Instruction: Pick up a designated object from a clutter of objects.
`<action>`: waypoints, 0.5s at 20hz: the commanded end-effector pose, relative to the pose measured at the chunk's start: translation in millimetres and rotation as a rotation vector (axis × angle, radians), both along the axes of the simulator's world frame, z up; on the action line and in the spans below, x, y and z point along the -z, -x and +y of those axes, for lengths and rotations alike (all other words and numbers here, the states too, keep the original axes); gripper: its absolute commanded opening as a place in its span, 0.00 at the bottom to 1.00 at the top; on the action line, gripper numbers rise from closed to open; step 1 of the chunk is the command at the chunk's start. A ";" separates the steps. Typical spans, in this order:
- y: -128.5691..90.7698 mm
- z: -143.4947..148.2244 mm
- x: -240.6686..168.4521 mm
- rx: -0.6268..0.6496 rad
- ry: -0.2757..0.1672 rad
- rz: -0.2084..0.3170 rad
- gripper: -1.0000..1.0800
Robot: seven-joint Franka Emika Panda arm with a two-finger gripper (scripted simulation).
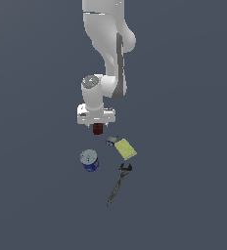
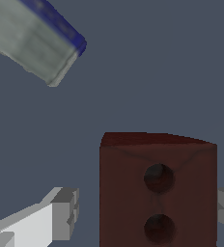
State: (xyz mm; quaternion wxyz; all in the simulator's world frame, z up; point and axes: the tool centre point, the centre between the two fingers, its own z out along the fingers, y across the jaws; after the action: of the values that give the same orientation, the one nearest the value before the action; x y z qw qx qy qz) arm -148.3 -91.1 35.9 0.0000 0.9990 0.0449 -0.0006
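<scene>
Between the spread fingers (image 2: 145, 214) stood the dark red block (image 2: 157, 190), nearer one fingertip than the other, untouched, resting on the desk (image 2: 157, 72) with its holed face up; closing probably sufficed.

A bare simulated test scene: featureless slate-grey floor (image 1: 32, 195) everywhere, with one smooth white robot arm (image 1: 107, 44).

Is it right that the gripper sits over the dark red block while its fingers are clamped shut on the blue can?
Not quite. The gripper is over the dark red block, but the wrist view shows its fingers open on either side of that block. The blue can stands apart, untouched.
</scene>
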 end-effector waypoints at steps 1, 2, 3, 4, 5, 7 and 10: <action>-0.3 0.1 6.0 0.000 0.000 -0.001 0.96; -0.4 0.0 7.3 0.000 0.000 -0.001 0.96; -0.5 -0.1 8.3 0.000 0.000 -0.001 0.96; -0.6 -0.1 8.8 0.000 0.000 -0.001 0.96; -0.7 0.0 8.9 -0.001 0.000 -0.001 0.96; -0.7 0.0 8.9 -0.001 0.000 -0.001 0.00; -0.7 0.0 8.9 -0.001 0.000 -0.001 0.00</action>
State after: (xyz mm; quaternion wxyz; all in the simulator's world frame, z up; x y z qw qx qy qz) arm -148.0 -91.4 27.6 -0.0001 0.9990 0.0449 0.0001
